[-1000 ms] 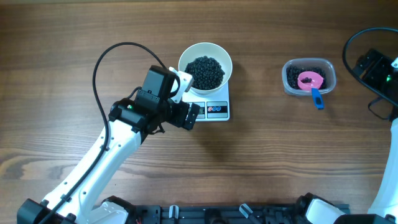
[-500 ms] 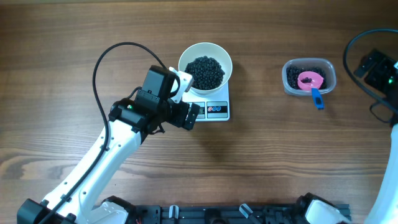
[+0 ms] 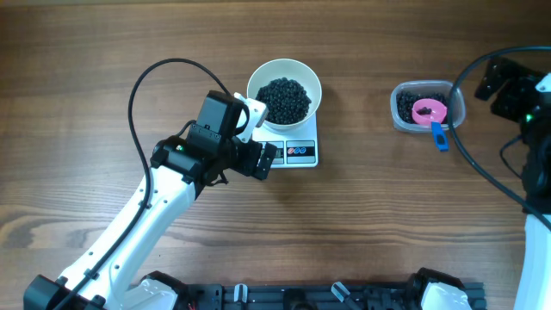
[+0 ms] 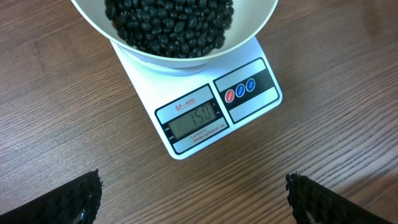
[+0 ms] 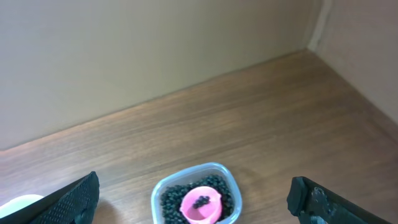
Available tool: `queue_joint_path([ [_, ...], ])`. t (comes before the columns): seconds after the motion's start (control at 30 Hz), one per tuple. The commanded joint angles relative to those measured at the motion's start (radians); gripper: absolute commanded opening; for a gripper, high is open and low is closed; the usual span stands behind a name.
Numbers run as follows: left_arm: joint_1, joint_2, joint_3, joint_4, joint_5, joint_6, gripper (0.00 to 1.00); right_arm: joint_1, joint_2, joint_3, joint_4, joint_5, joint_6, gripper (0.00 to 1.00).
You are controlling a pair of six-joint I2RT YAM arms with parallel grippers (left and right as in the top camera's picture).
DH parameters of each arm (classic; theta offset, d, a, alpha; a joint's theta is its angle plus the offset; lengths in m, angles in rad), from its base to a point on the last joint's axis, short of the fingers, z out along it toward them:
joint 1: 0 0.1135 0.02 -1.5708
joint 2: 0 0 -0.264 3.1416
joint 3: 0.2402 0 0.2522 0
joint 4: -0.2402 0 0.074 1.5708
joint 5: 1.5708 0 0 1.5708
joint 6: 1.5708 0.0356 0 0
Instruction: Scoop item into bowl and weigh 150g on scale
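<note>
**White bowl (image 3: 312, 79) on scale (image 4: 186, 121): 150 shown**

The black beans (image 3: 284, 99) lie in the bowl atop the scale, just ahead of your left gripper (image 4: 194, 200), spread and empty. Your right gripper (image 5: 193, 194), also spread, hangs to the right of the tub (image 5: 163, 193), well apart.

Left arm (image 3: 151, 215): white shells, black joint housings, a looping black cable (image 3: 131, 99); right arm (image 3: 538, 258): white shell, black head, green light (image 3: 527, 117), black cables.
</note>
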Motion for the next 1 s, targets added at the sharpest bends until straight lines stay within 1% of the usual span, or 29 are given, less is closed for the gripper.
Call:
queue_joint_path([
  [0.0, 0.005, -0.009, 0.015, 0.003, 0.012, 0.008, 1.00, 0.043, -0.038, 0.003, 0.011, 0.016, -0.021, 1.00],
  [0.13, 0.005, -0.009, 0.015, 0.003, 0.012, 0.008, 1.00, 0.074, -0.078, -0.009, 0.013, 0.053, -0.021, 1.00],
  [0.23, 0.005, -0.009, 0.015, 0.003, 0.012, 0.008, 1.00, 0.083, -0.138, -0.081, 0.058, 0.054, -0.019, 1.00],
  [0.37, 0.005, -0.009, 0.015, 0.003, 0.012, 0.008, 1.00, 0.084, -0.269, -0.276, 0.207, 0.013, -0.013, 1.00],
  [0.47, 0.005, -0.009, 0.015, 0.003, 0.012, 0.008, 1.00, 0.090, -0.383, -0.450, 0.357, -0.037, -0.013, 1.00],
  [0.63, 0.005, -0.009, 0.015, 0.003, 0.013, 0.008, 1.00, 0.134, -0.562, -0.709, 0.561, -0.045, -0.013, 1.00],
  [0.83, 0.005, -0.009, 0.015, 0.003, 0.012, 0.008, 1.00, 0.193, -0.732, -0.911, 0.690, -0.044, 0.007, 1.00],
  [0.97, 0.005, -0.009, 0.015, 0.003, 0.012, 0.008, 1.00, 0.196, -0.800, -0.994, 0.748, -0.034, 0.042, 1.00],
])
